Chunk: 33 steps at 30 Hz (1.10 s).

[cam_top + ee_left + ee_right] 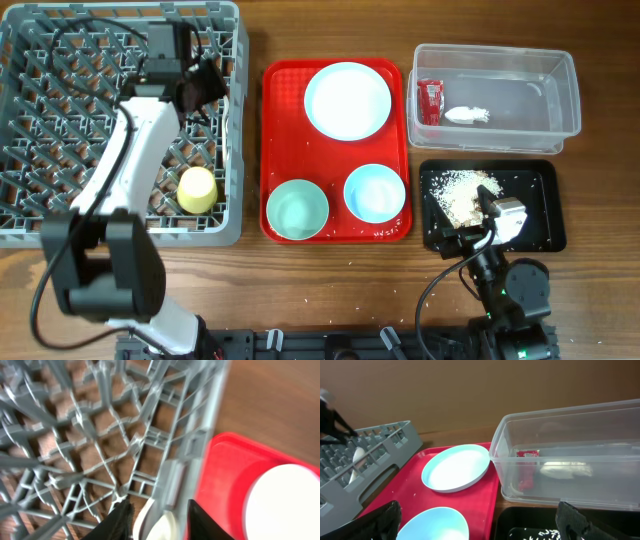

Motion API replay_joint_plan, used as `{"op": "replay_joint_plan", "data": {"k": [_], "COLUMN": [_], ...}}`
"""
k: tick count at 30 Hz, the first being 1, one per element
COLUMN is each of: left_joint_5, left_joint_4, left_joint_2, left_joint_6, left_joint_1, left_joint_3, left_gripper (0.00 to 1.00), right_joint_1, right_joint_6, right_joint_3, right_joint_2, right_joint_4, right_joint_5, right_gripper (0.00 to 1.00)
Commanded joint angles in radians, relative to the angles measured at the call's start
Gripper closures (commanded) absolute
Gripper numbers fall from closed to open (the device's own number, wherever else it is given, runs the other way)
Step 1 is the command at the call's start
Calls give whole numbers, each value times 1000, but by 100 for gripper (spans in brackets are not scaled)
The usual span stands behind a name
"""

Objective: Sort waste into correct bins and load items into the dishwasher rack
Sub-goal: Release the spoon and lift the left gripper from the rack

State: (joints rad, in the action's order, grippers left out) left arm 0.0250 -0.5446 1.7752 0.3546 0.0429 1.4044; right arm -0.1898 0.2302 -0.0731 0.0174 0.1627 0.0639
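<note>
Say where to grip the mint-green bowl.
Pinch the rim of the mint-green plastic bowl from above, one finger inside, on the side facing the pale round plate: it stands upright; the lip of the red tray and the light-blue bowl crowd other sides.

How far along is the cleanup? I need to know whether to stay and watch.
Done: red sachet and napkin lie in the clear tub, food scraps in the black tray, yellow cup in the rack. In hand: nothing; a white utensil stands in the rack below the left gripper's fingers at the rack wall. Left: plate, mint-green bowl and light-blue bowl on the red tray.
</note>
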Motion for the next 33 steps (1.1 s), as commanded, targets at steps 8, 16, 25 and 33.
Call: {"op": "replay_joint_plan", "data": {"k": [8, 16, 25, 33], "left_joint_5": [13, 13, 146, -114], "left_joint_4": [-89, 27, -190, -576], "left_joint_2": [39, 166, -71, -175], "left_joint_6": [-66, -104, -112, 76], "left_joint_1": [24, 31, 56, 270], "left_joint_3": [21, 21, 86, 49], "left_gripper": [96, 68, 50, 67], "right_joint_1": [6, 6, 6, 6], "right_joint_6": [9, 9, 9, 9], "right_joint_3": [2, 2, 2, 2], "right_joint_2": [-10, -10, -10, -10], "right_joint_4": [-5, -5, -5, -5], "right_joint_5": [13, 13, 13, 13], "right_gripper": [0, 0, 0, 0]}}
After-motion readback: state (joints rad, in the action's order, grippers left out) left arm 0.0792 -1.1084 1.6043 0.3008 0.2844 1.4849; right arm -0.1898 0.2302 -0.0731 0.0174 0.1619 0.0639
